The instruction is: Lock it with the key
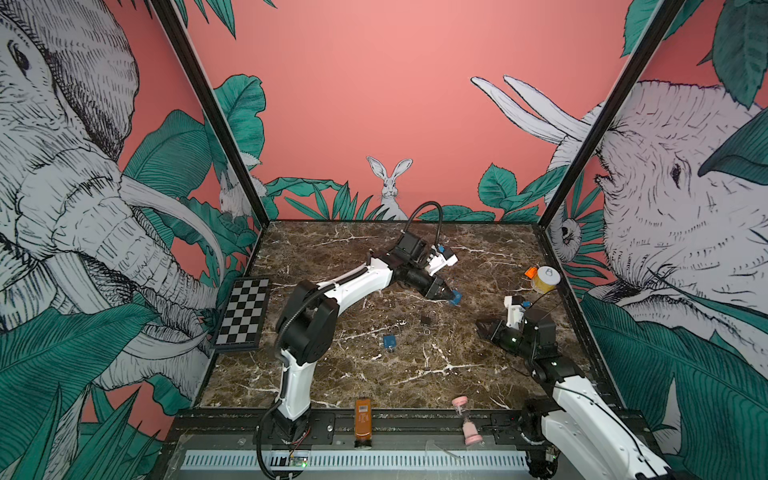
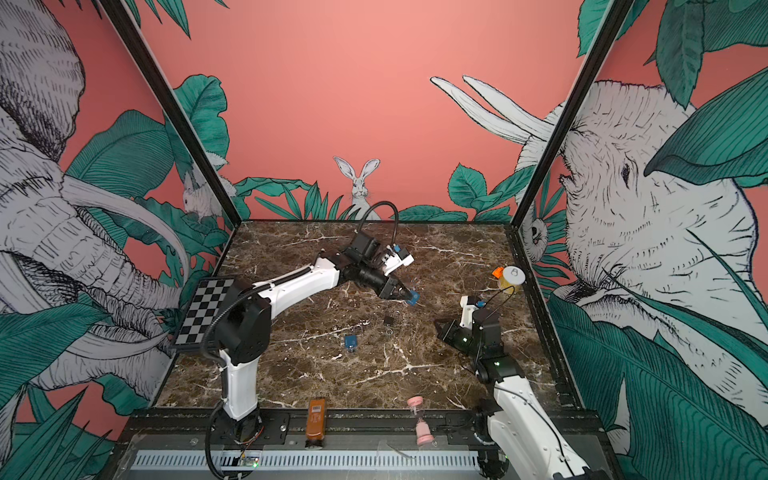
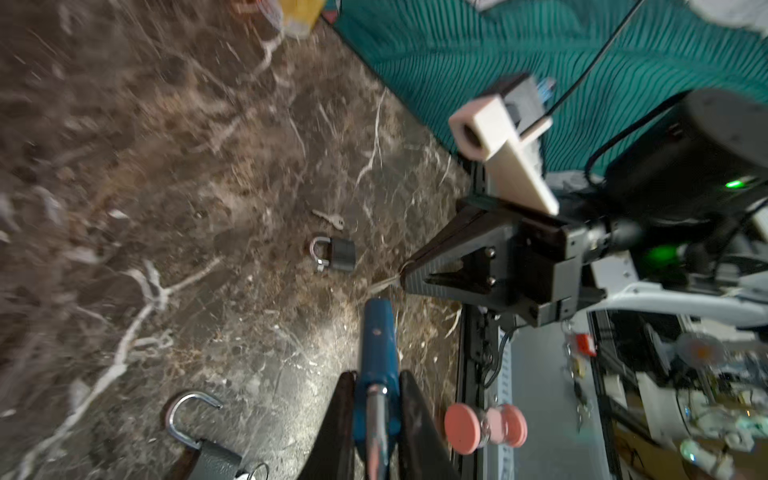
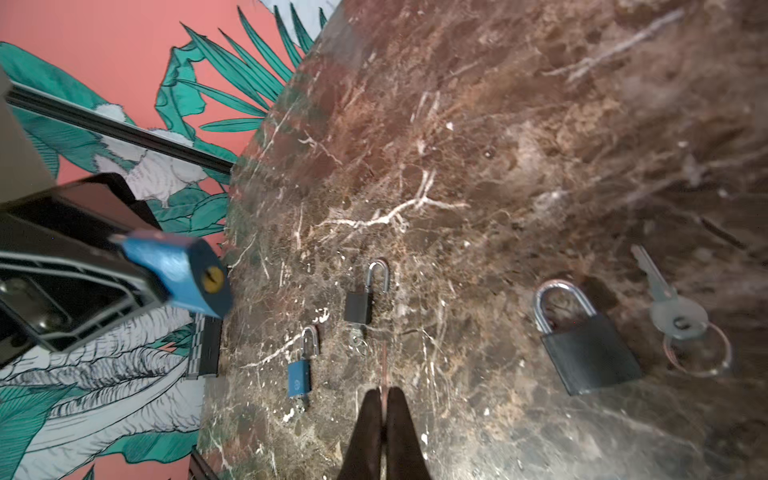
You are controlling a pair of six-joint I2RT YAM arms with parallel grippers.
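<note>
My left gripper point(image 1: 451, 296) point(image 3: 376, 376) is shut on a blue padlock point(image 1: 456, 297) point(image 2: 414, 297) point(image 3: 378, 332), held above the marble table point(image 1: 332, 374). The padlock's brass keyhole point(image 4: 214, 280) faces the right arm. My right gripper point(image 1: 478, 323) point(image 2: 436, 322) point(image 4: 384, 390) is shut on a thin silver key point(image 3: 384, 284), whose blade sticks out of the fingertips towards the padlock. A short gap separates the key tip from the lock.
On the table lie a shut black padlock point(image 4: 590, 357) beside a loose key on a ring point(image 4: 673, 311), an open black padlock point(image 4: 361, 299) and a small blue padlock point(image 1: 389, 341). A chessboard point(image 1: 243, 311), yellow jar point(image 1: 545, 279), orange bottle point(image 1: 363, 419) and pink hourglass point(image 1: 467, 419) stand at the edges.
</note>
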